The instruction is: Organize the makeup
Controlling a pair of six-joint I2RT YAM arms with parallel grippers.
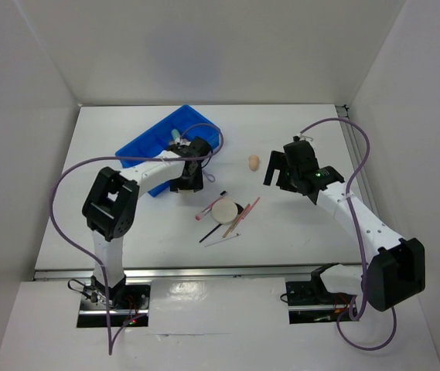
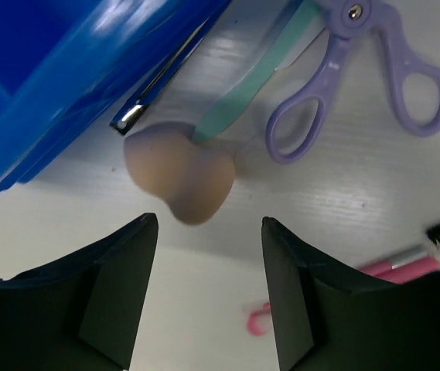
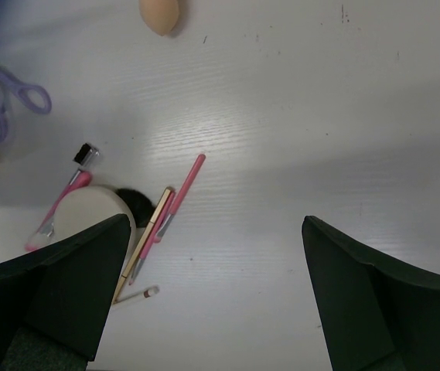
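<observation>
In the left wrist view a beige sponge (image 2: 179, 174) lies on the table just ahead of my open, empty left gripper (image 2: 208, 224), beside the blue bin (image 2: 57, 77). From above, the left gripper (image 1: 186, 184) hides that sponge. A second beige sponge (image 1: 254, 161) lies left of my right gripper (image 1: 275, 171), which is open and empty above bare table (image 3: 216, 224). The round cream compact (image 1: 224, 209), pink pencils (image 1: 244, 216) and a thin black brush (image 1: 210, 233) lie mid-table. The right wrist view shows the compact (image 3: 88, 216), pencils (image 3: 179, 192) and second sponge (image 3: 160, 14).
Purple scissors (image 2: 359, 62) and a teal-handled tool (image 2: 243, 97) lie by the bin's corner. A pink-handled wand with a black brush tip (image 2: 405, 265) lies to the right. The blue bin (image 1: 169, 145) sits at the back left. White walls enclose the table.
</observation>
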